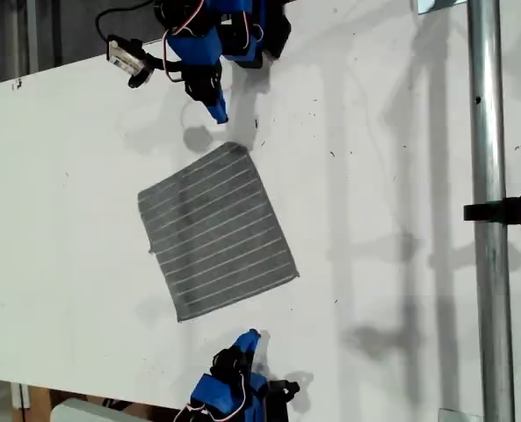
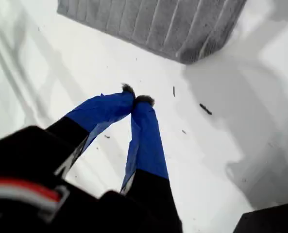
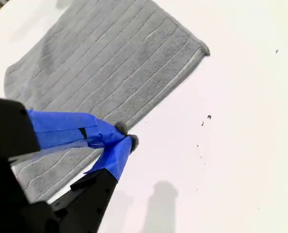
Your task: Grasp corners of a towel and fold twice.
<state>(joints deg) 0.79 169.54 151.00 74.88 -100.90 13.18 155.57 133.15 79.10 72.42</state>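
The towel [image 1: 216,233] lies flat on the white counter [image 1: 401,176], about midway between my two arms, turned so that its corners point at an angle to the counter's edges. It looks to be a single unfolded layer, though I cannot be sure of that from above. Neither fold seems begun, so the job in hand is the first grasp.

My first tool [image 1: 218,112] hangs at the exterior view's top, tips together and gripping nothing. In the first wrist view it [image 2: 136,99] is over bare counter, with the nearest corner [image 2: 187,60] a little way ahead and apart from it. That placing makes sense as a ready stance, since the corner [image 1: 240,147] is the closest thing to reach for.

My second tool [image 1: 251,336] sits at the exterior view's bottom, also closed and empty. In the second wrist view its tips [image 3: 127,136] line up with the near hem of the towel [image 3: 110,68], and another corner [image 3: 205,49] lies off along that hem. The exterior view shows the tool short of the cloth, so the overlap is likely just the camera's angle from a raised pose.

Each tool would need to part its tips and come down on a corner; thin cloth lying flat on a hard surface gives little to pinch, so a tip may skid and bunch the fabric instead.
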